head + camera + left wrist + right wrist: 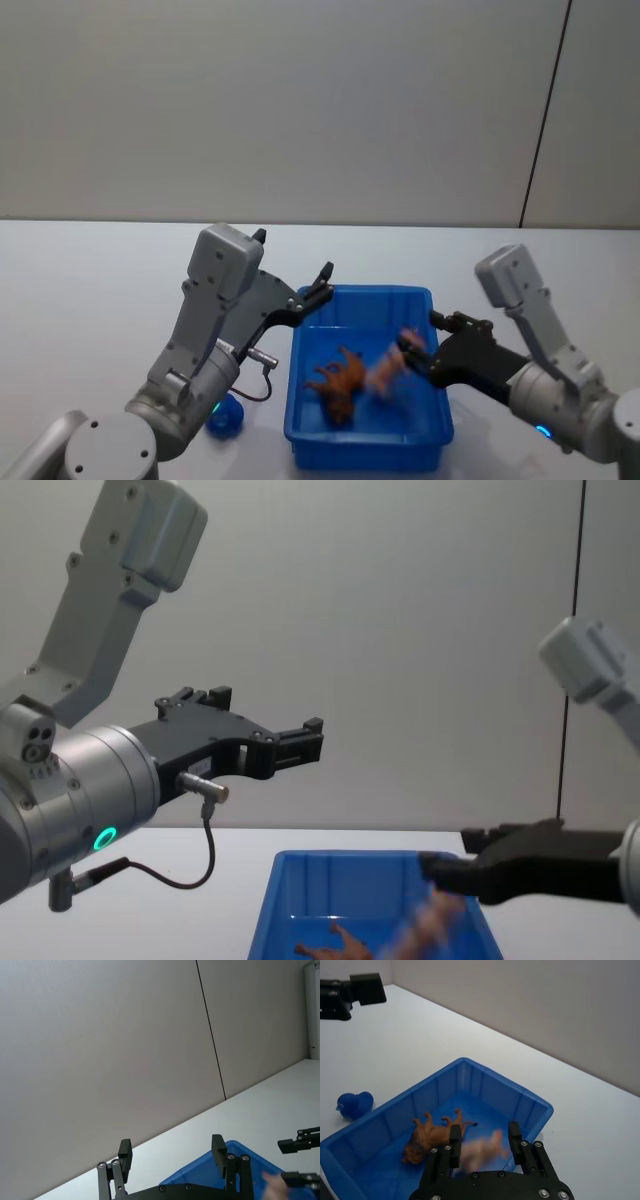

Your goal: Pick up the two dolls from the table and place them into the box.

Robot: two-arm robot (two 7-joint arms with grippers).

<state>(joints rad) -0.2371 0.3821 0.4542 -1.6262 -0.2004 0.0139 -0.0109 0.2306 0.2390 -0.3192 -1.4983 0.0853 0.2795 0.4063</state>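
Hovering the right gripper (484,1136), fingers apart, above the blurred pink doll (385,370) in the box (365,291), beside the brown doll (432,1135); left gripper (171,1150) fingers also apart.

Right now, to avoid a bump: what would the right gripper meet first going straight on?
Probably the pink doll, blurred just ahead of the open right gripper, inside the box; depth unclear.

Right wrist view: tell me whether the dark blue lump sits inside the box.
No, the dark blue lump lies on the white table, outside the box and apart from its wall.
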